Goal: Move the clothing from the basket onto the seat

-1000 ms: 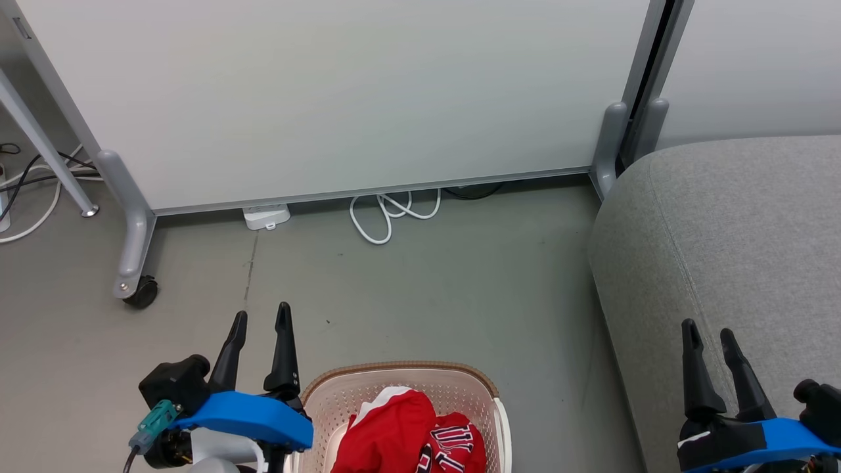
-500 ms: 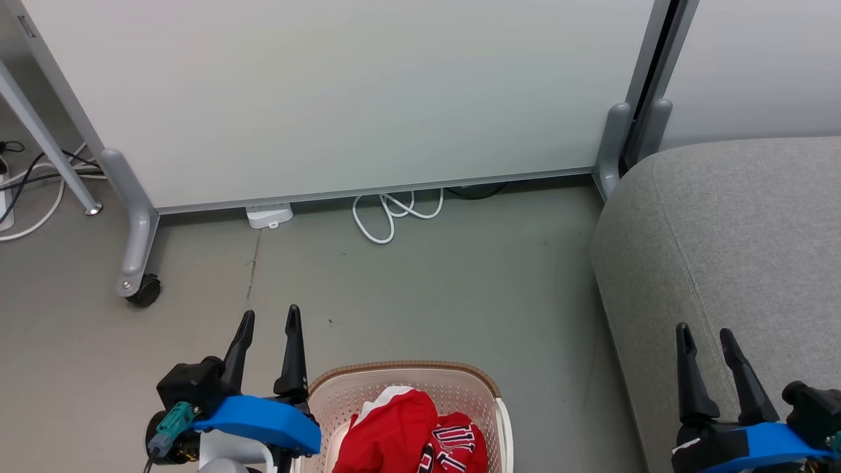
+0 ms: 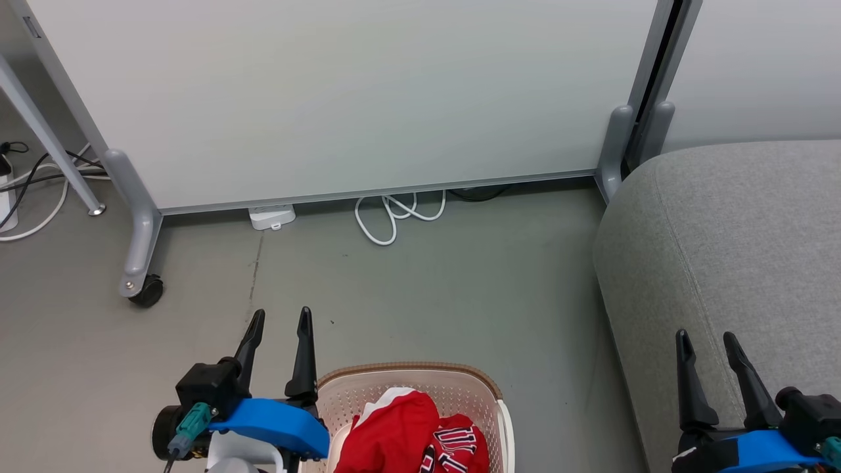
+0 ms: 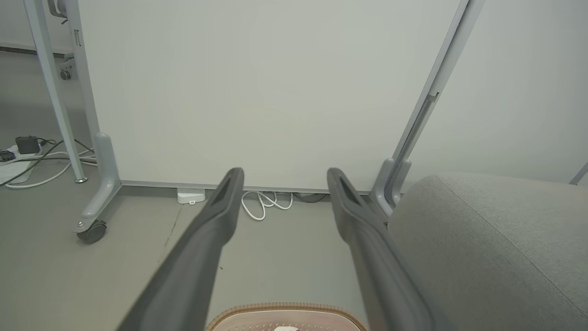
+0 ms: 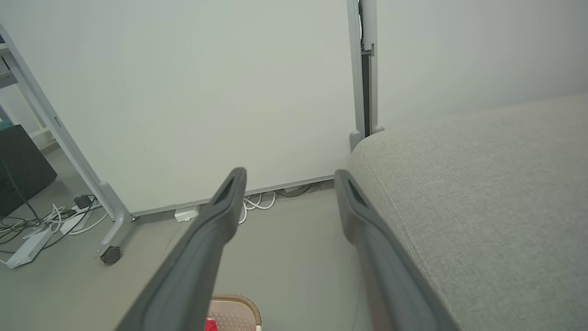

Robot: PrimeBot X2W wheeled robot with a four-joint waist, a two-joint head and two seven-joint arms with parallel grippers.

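The cream basket [image 3: 401, 383] with a brown rim sits on the floor at the bottom middle of the head view. Red clothing [image 3: 394, 433] lies bunched inside it, with a lettered jersey [image 3: 460, 443] beside the plain red piece. My left gripper [image 3: 281, 317] stands open just left of the basket's far corner, holding nothing. The basket rim [image 4: 285, 309] peeks in below my left gripper [image 4: 284, 175]. The grey seat [image 3: 736, 243] spreads across the right. My right gripper [image 3: 704, 339] hangs open over its near edge. Between the open fingers of my right gripper [image 5: 289, 174] lies bare floor, with the seat [image 5: 482, 193] to the right.
A white panel on wheeled grey legs [image 3: 138, 249] stands across the back. A white cable coil [image 3: 394, 213] and a small white box [image 3: 271, 216] lie at its foot. More cables [image 3: 33, 190] run at the far left. Grey floor [image 3: 447, 295] separates basket and seat.
The camera has shifted slightly, so the scene sits a little to the right. My left gripper has moved right, closer to the basket. The right gripper sits slightly lower.
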